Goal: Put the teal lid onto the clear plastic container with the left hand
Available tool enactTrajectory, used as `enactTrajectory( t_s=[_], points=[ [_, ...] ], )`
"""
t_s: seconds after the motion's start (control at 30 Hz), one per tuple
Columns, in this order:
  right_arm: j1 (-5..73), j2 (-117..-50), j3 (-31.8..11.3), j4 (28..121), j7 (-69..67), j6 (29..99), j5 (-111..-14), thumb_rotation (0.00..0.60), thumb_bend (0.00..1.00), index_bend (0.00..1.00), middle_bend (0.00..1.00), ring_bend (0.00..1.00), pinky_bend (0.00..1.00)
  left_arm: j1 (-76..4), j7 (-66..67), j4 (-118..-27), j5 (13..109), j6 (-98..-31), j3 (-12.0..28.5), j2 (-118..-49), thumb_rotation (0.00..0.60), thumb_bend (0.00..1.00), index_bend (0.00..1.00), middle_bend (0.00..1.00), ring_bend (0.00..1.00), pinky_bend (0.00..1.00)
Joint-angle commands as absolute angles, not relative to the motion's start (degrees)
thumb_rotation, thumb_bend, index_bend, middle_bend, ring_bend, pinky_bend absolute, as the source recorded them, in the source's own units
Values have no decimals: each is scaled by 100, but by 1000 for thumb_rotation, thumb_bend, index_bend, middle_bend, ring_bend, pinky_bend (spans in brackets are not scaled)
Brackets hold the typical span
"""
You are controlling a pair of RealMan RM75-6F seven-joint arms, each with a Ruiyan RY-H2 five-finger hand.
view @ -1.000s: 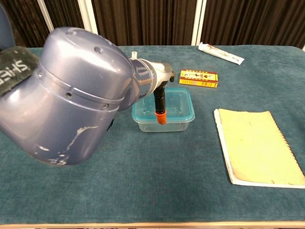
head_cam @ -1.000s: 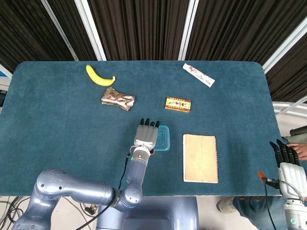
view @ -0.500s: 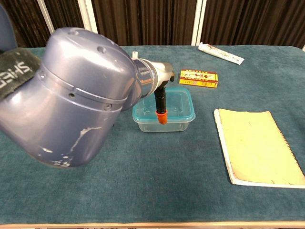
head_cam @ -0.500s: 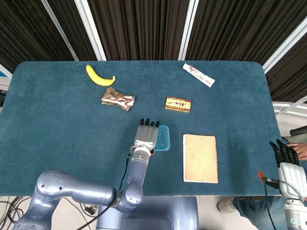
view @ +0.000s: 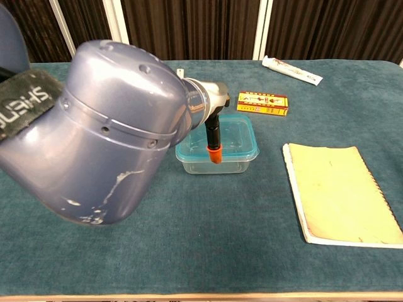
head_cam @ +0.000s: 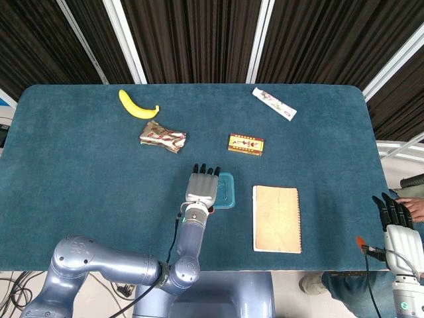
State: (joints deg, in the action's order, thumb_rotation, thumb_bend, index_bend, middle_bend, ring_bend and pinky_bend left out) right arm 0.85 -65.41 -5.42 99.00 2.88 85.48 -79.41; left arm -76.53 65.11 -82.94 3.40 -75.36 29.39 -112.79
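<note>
Teal lid [view: 236, 139] sits on the clear container [view: 217, 163]; left hand [head_cam: 202, 187] lies flat on it, fingers extended.

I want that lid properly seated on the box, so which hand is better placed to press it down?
Left. The left hand lies over the teal lid, which sits on the clear plastic container. The right hand hangs off the table's right edge, past the notebook.

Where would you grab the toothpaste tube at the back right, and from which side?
Across the flat middle of the toothpaste tube, coming straight down from above. It lies flat and diagonal on the table, cap end toward the far edge, with bare cloth along both long sides, so fingers should close across its narrow width, turned to match the slant.
</note>
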Motion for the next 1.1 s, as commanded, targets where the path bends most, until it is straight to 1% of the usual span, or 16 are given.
enactTrajectory(
  t_s=[0.03, 1.1],
  points=[
    [85, -6541, -543, 9901, 287, 8549, -7941, 600, 273, 89, 5, 22, 0, -7644, 6508, -8288, 359, -7538, 2956, -11288, 600, 198, 86, 198, 0, 0],
    [77, -6545, -549, 9911, 283, 8548, -7909, 600, 272, 90, 5, 22, 0, -7481, 6554, -8111, 509, -7426, 2945, -11387, 600, 197, 74, 132, 0, 0]
  ],
)
